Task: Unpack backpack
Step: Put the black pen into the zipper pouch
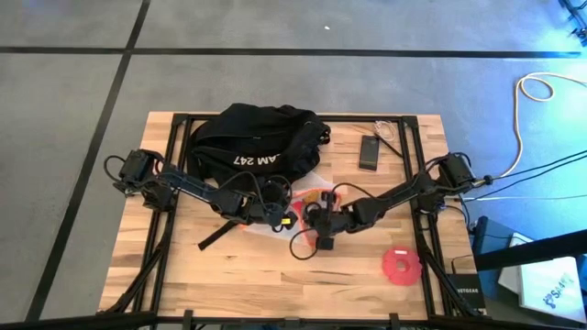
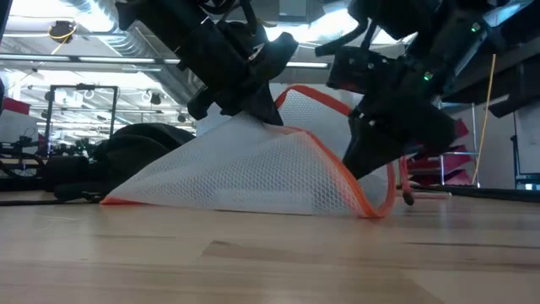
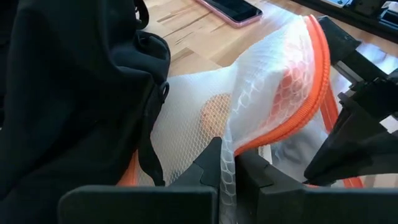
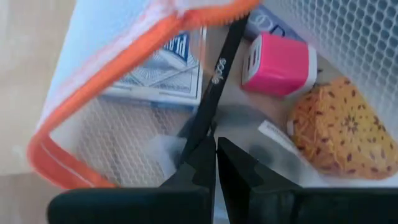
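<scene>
My left gripper (image 3: pixel 227 171) was clamped on the mesh pouch (image 2: pixel 253 173) beside the backpack (image 1: pixel 252 142), my right gripper (image 4: pixel 216 155) was shut and empty beside a black pen (image 4: pixel 214 84) inside, and a tug risked spilling everything.

A light wooden table (image 1: pixel 229 275) with a plank top and a black frame along its edges carries everything here. The backpack (image 1: pixel 252 142), black with white lettering, lies slumped at the far middle of the top. Just in front of it, a white mesh pouch (image 2: pixel 253 173) with orange trim sits on the wood, its lower edge resting on the planks. A small flat black phone (image 1: pixel 370 151) lies to the right of the backpack, apart from it. A round red disc (image 1: pixel 401 265) lies flat near the front right corner, well apart from the rest.
</scene>
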Motion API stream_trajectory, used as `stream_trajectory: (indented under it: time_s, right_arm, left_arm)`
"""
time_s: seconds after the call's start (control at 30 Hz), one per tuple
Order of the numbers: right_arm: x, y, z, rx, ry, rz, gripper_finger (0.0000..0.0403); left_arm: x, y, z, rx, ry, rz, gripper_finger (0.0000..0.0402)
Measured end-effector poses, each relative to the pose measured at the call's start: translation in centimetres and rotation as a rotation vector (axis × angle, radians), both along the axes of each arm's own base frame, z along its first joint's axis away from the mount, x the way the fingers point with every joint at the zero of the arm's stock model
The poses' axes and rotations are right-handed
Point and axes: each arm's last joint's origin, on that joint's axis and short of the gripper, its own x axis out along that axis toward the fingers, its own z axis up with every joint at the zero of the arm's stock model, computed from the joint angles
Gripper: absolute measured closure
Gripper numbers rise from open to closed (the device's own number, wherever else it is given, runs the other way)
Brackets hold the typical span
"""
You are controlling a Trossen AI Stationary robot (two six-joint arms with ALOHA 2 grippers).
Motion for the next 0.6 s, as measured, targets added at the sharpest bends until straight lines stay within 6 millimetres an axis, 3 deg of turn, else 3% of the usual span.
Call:
stream_trajectory:
  time_s: [0.27, 0.43, 0.6]
  right_arm:
    - [-0.6, -0.5, 0.0, -0.083, 0.036, -0.08, 0.0402]
    - [-0.4, -0.1, 1.9, -0.116, -0.019, -0.095, 0.0402]
    - [-1.4, -0.4, 3.3, -0.152, 0.082, -0.108, 0.0402]
  left_arm:
    - [0.0, 0.0, 0.0, 0.0, 0.0, 0.0, 0.0402]
    - [0.0, 0.0, 0.0, 0.001, 0.0, 0.001, 0.0402]
    - [0.0, 0.0, 0.0, 0.001, 0.001, 0.001, 0.0402]
